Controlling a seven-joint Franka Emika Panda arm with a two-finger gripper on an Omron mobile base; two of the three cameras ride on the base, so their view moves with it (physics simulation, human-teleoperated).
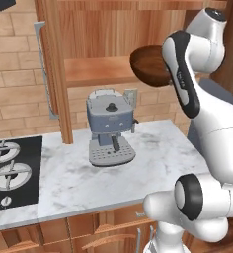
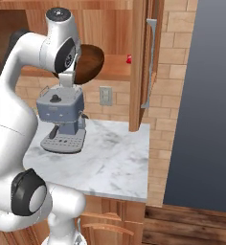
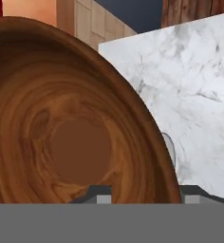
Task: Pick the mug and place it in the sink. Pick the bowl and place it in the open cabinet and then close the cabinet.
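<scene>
Tool (image 3: 140,195) at the rim of the bowl (image 1: 149,65), raised to cabinet (image 1: 103,29) shelf (image 1: 96,69) height, presumably for setting inside. Jaws closed on the bowl's rim. Bowl at the shelf's front edge, tilted, just ahead of the tool. Coffee machine (image 1: 110,127) well below on the table (image 1: 153,163).

light: bright, even | shadows: faint | blur: slight softness

Both base views show the counter (image 1: 153,153) from the front; the hand view looks close into the bowl (image 3: 76,137).
</scene>
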